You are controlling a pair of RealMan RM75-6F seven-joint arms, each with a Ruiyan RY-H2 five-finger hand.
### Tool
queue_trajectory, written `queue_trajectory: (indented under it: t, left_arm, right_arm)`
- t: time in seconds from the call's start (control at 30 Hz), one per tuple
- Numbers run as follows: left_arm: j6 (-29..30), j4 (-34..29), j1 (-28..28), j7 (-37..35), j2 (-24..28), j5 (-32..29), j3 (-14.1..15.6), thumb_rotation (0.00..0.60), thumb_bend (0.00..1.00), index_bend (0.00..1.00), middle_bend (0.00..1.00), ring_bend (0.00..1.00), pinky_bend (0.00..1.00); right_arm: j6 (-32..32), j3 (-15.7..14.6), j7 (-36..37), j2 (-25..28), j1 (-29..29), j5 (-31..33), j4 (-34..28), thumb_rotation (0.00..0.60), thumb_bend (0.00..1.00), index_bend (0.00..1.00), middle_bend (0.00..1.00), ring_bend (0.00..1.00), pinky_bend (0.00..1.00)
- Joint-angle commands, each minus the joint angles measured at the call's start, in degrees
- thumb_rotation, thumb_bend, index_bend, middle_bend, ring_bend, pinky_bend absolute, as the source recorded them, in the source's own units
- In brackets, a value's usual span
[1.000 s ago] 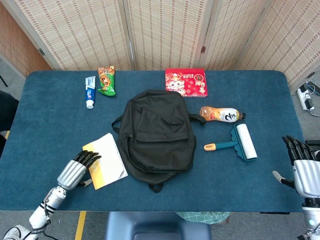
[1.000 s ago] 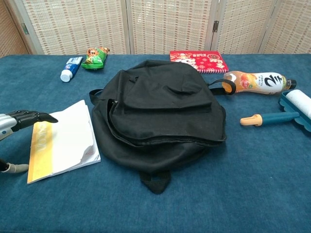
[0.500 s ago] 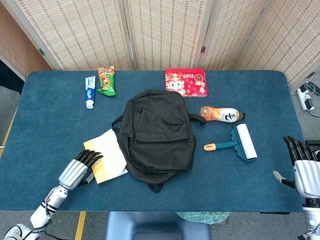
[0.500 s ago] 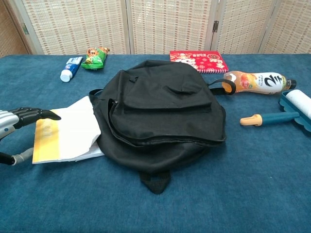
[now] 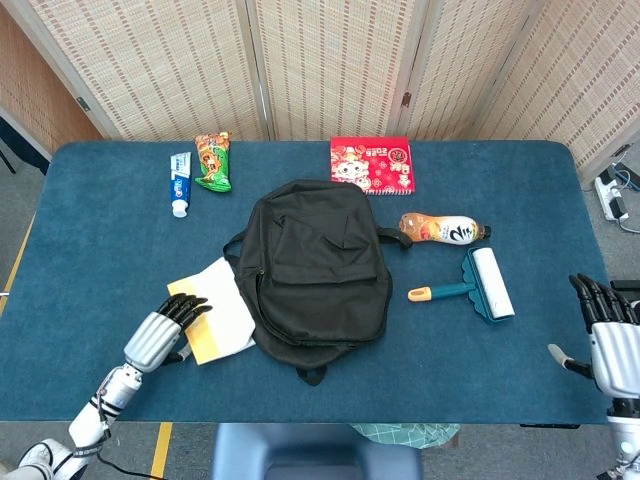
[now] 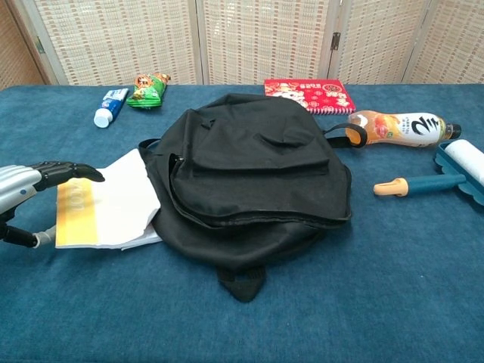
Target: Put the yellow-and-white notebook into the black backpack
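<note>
A matte black fabric backpack (image 5: 315, 270) lies on the deep blue felt worktop (image 5: 90, 250). The thin booklet (image 5: 218, 318) is white with a yellow band. The left hand (image 5: 160, 335) is silver with black fingers (image 5: 188, 305). A red cartoon-printed notebook (image 5: 372, 165), a blue-and-white toothpaste tube (image 5: 180, 182) and a teal lint roller (image 5: 480, 285) lie apart.

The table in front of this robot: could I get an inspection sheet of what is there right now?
Surface: blue table, cloth-like top.
Job's things: white and yellow booklet, its right edge up against the side of the black backpack, which lies flat mid-table.
Clutter: toothpaste tube and green snack packet at the back left; red notebook at the back; drink bottle and teal lint roller to the right.
Robot hands: left robot hand rests its fingers on the booklet's yellow edge; right robot hand open, at the table's right edge, holding nothing.
Cables: power strip on the floor, far right.
Surroundings: woven folding screens behind.
</note>
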Motion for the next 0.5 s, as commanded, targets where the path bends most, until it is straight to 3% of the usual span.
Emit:
queue_trajectory:
  t: [0.03, 0.5]
  left_arm:
    - [0.4, 0.1, 0.0, -0.8, -0.2, -0.2, -0.3, 0.6, 0.5, 0.27, 0.2, 0.17, 0.17]
    - [4.3, 3.8, 1.1, -5.7, -4.3, -1.5, -1.7, 0.6, 0.46, 0.42, 0.25, 0.22, 0.2]
  right_arm:
    - [0.1, 0.0, 0.0, 0.1, -0.1, 0.0, -0.1, 0.6, 0.05, 0.0, 0.11, 0.12, 0.12]
    - [-0.4, 0.1, -0.3, 0.0, 0.0, 0.3, -0.3, 0.6, 0.05, 0.0, 0.11, 0.12, 0.12]
